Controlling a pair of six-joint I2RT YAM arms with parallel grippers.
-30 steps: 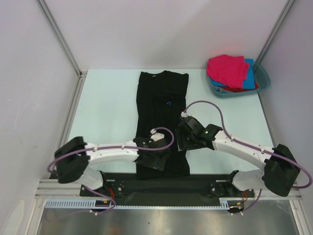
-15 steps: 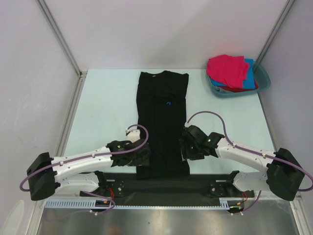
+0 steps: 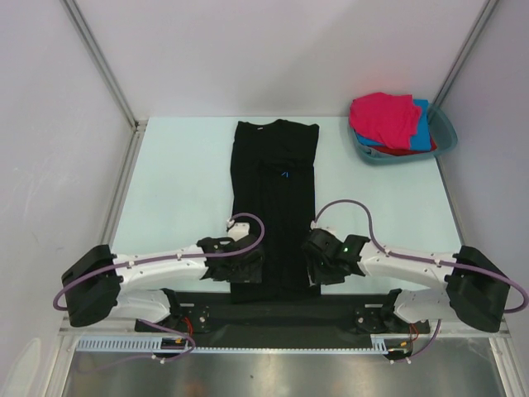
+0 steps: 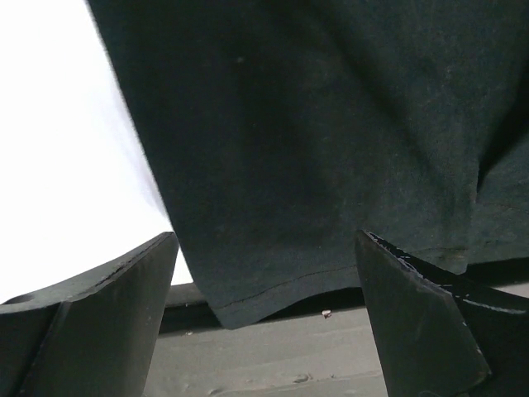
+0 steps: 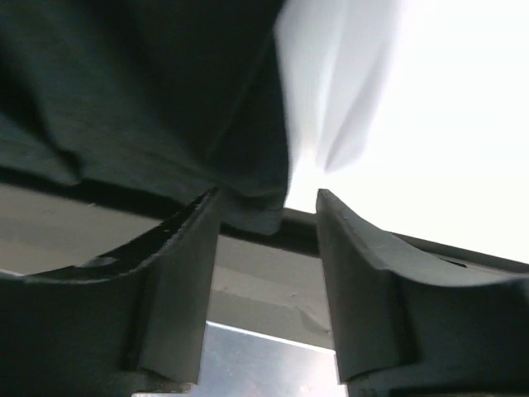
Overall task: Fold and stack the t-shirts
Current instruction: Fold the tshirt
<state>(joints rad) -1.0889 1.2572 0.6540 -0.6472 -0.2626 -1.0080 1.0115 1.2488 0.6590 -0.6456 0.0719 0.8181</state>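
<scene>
Shows the right gripper (image 5: 269, 203) with jaws apart around a corner of the black t-shirt (image 5: 149, 91), cloth not pinched. Places that corner at the edge of the bright table (image 5: 446, 124), nearer one jaw.

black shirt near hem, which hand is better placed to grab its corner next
Probably the right hand: a near corner of the black shirt sits just between its close-set fingers. The left hand also straddles a corner, but with fingers wide apart.

top camera looks down from high over the black shirt (image 3: 275, 198); wrist cameras peek close at its bottom hem (shared).
</scene>
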